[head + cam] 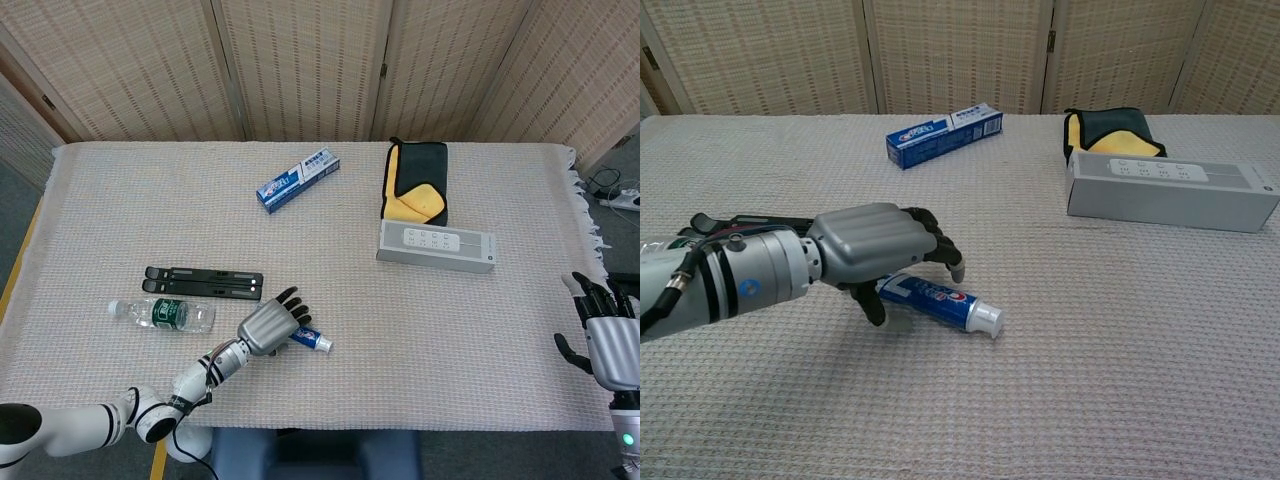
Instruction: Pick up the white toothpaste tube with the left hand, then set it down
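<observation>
While the left hand point(875, 245) arches over the tube point(940, 303) with fingers point(945, 255) spread, not pinching, closing off-center could squirt it away across the worktop point(1120, 350).

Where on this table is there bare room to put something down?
Bare cloth runs along the near edge right of the toothpaste tube, below the grey power strip box. The far left corner, left of the toothpaste box, is free too. It is crowded around the left hand, beside the water bottle and black stand.

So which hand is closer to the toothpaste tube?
Left. The left hand hangs right over the tube; the right hand waits at the table's far right edge.
</observation>
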`<action>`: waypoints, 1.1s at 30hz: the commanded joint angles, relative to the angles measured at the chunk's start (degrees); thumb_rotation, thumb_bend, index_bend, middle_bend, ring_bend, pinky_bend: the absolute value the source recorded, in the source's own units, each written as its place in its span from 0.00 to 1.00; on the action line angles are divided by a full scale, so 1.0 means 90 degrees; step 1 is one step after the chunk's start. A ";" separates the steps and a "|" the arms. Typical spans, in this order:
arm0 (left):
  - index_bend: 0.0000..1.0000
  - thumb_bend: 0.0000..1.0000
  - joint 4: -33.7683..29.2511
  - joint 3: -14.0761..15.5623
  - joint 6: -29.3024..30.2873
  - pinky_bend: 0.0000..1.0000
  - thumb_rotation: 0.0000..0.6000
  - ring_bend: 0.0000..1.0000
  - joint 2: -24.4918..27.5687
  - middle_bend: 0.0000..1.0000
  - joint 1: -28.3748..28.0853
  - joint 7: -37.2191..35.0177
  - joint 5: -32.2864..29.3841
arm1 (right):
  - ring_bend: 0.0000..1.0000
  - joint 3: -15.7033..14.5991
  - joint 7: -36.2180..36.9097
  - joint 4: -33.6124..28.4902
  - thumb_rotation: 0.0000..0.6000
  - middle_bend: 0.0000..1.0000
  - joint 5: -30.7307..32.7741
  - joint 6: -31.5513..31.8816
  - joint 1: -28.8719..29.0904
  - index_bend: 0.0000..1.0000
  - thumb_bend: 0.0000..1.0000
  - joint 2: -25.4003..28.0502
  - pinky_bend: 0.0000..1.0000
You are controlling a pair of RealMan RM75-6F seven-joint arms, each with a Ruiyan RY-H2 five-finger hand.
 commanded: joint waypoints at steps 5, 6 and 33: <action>0.34 0.32 0.0180 0.0042 0.0060 0.14 1.00 0.25 -0.0080 0.32 -0.0032 0.0002 -0.0119 | 0.15 0.0005 0.0023 0.0032 1.00 0.11 0.0001 -0.0036 0.0024 0.03 0.37 -0.0015 0.06; 0.35 0.32 0.0215 0.0045 0.0078 0.14 1.00 0.25 -0.0099 0.33 -0.0035 -0.0024 -0.0134 | 0.15 0.0006 0.0022 0.0032 1.00 0.11 -0.0002 -0.0034 0.0026 0.03 0.37 -0.0013 0.06; 0.69 0.55 -0.1112 -0.0495 0.0779 0.44 1.00 0.59 0.1013 0.72 0.0024 -0.2553 -0.0387 | 0.14 0.0293 -0.0056 -0.0854 1.00 0.10 -0.1366 -0.0314 0.1045 0.03 0.37 0.0150 0.06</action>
